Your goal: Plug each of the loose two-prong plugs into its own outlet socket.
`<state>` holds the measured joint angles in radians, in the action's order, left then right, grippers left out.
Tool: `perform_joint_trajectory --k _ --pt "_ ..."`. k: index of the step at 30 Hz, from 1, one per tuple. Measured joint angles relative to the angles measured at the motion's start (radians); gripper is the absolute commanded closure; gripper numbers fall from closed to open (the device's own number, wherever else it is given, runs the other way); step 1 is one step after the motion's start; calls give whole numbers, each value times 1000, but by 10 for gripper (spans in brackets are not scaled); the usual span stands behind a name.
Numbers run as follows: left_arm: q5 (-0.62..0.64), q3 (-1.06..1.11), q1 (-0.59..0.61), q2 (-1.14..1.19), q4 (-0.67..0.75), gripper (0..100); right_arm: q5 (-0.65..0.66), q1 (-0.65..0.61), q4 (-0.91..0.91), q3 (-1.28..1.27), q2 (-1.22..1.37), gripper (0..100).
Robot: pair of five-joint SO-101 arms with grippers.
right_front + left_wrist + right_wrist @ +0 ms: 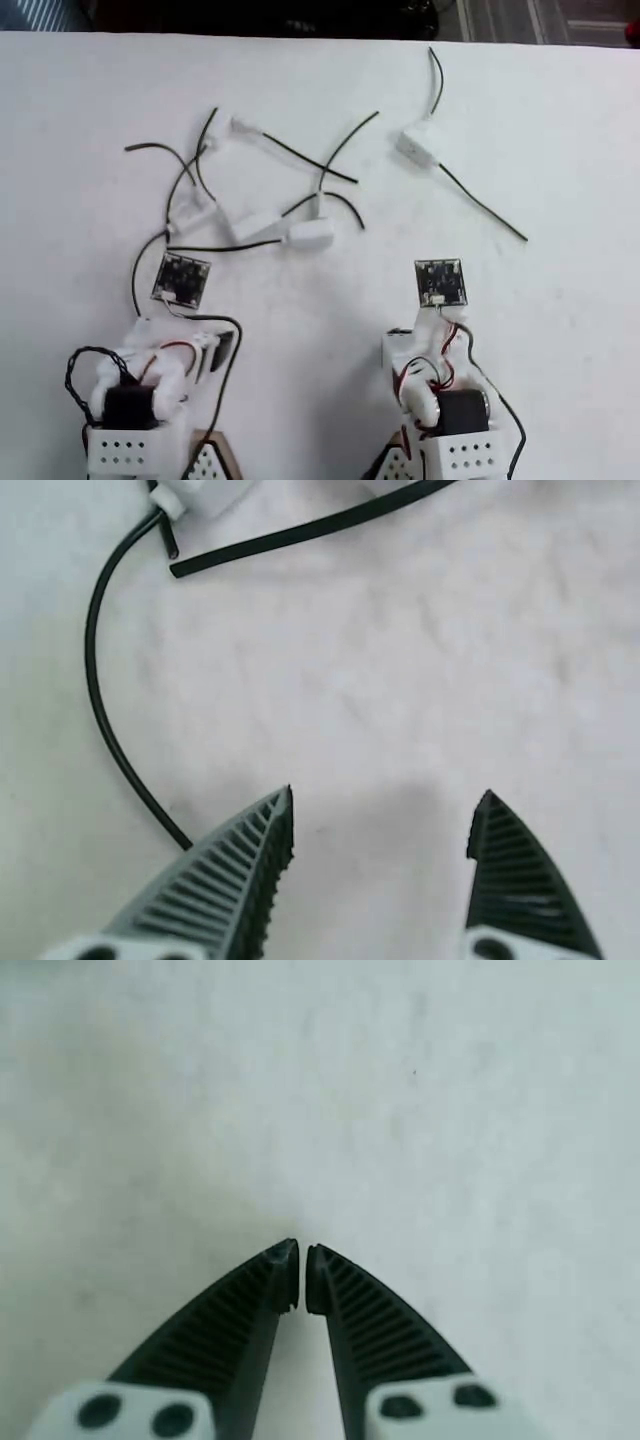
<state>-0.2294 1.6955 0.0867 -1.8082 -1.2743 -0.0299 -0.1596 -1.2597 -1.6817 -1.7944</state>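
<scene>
Left fingers [240, 880] spread (black wire [100, 710] beside), right fingers [250, 1310] together, plugs [308, 236] scattered

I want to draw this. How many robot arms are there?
2. The left arm is at the near left edge of the table, the right arm at its near right edge.

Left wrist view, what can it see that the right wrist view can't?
Left wrist view: a curvy black wire running up to a white connector, a straighter black wire beside it, and the left gripper with its fingertips wide apart.

Right wrist view: the right gripper with its fingertips pinched almost together, holding nothing.

Both: ribbed gripper fingers above the plain white table.
</scene>
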Motion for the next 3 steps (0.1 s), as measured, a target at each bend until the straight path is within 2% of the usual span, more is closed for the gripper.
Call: perform_joint_trajectory --k 3 --pt "0 0 0 0 0 721 0 0 0 0 0 980"
